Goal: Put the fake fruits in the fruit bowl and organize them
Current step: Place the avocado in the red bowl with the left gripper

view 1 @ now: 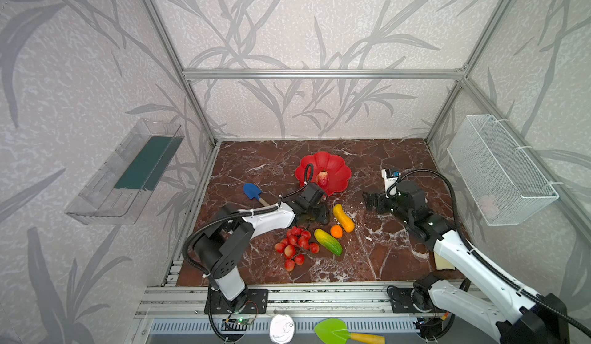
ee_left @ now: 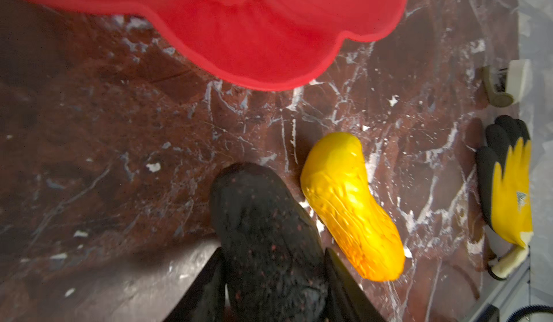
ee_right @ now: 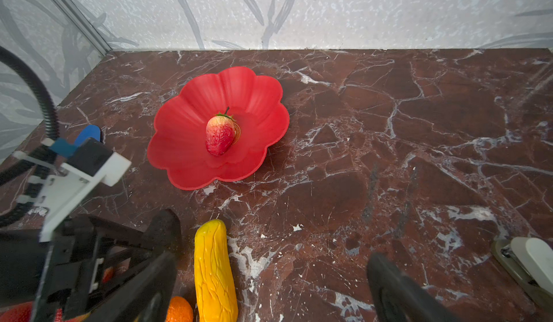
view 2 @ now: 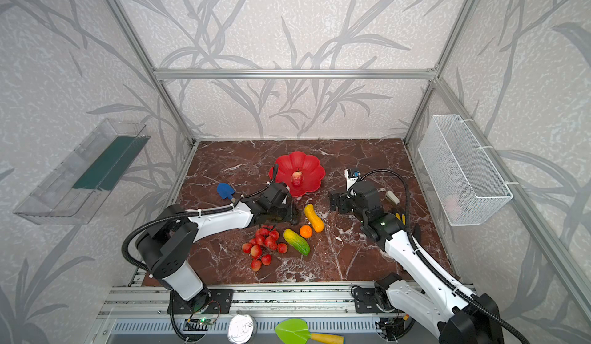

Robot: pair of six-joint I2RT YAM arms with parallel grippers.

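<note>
Left gripper (ee_left: 273, 250) clamps the dark oval (ee_left: 257, 203), long axis toward the nearby fruit bowl (ee_left: 269, 51); right gripper (view 1: 370, 201) gapes (empty)

I log a blue toy shovel (view 1: 252, 191) and a yellow glove (ee_left: 508, 185) on the marble tabletop (view 1: 383, 256), a white wire basket (view 1: 499, 166) hanging at right, and a green shovel (view 1: 332, 330) out front.

Glossy red fruit bowl (ee_right: 185, 149), round gold mark (ee_right: 238, 131). Red strawberry-like piece (ee_right: 220, 134) fades to pale yellow, with a green cap. Yellow-orange gourd (ee_left: 350, 203), ribbed. The dark oval (ee_left: 269, 239) is blurred and looks black with reddish speckles. Red berry cluster (view 1: 295, 246). Yellow-to-green oblong (view 1: 327, 241). Orange ball (view 1: 336, 231). Blue toy shovel (view 1: 252, 191). Yellow-and-black glove (ee_left: 508, 179). Red-brown marble tabletop (ee_right: 389, 155), white veins.
</note>
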